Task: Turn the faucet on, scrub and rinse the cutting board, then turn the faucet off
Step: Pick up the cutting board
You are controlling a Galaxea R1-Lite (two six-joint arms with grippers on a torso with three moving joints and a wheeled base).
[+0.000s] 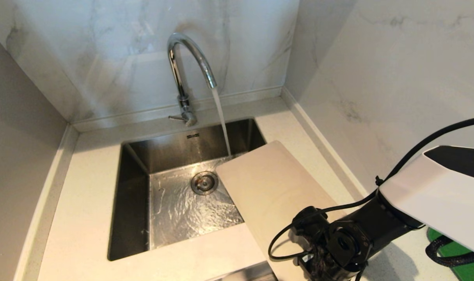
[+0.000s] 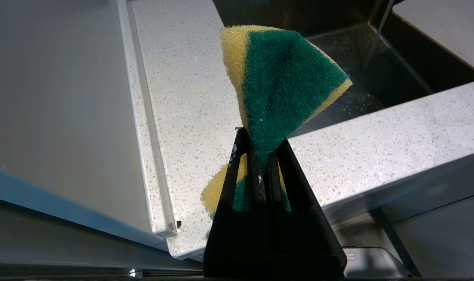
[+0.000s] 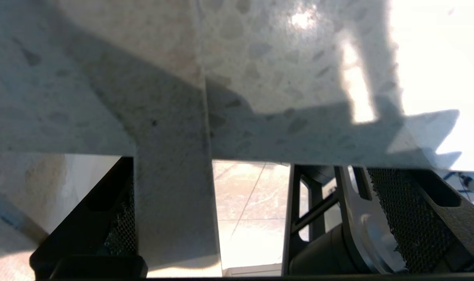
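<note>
The chrome faucet (image 1: 186, 58) stands behind the sink (image 1: 135, 203) and is running; its water stream (image 1: 222, 121) falls just past the far corner of the cutting board (image 1: 268, 175). The off-white board lies on the counter right of the sink, with its left part over the basin. My right arm (image 1: 346, 238) reaches over the board's near end. In the right wrist view my right gripper (image 3: 252, 168) is open wide at the counter's front edge, and a pale slab (image 3: 174, 203), apparently the board's end, juts between its fingers. My left gripper (image 2: 262, 136) is shut on a green-and-yellow sponge (image 2: 287, 78), out of the head view.
Marble walls close in behind and to the right of the counter. A green mat (image 1: 467, 269) lies at the near right under the arm's cable. Bare speckled counter (image 1: 84, 195) runs left of the sink. The drain (image 1: 204, 182) sits in the wet basin floor.
</note>
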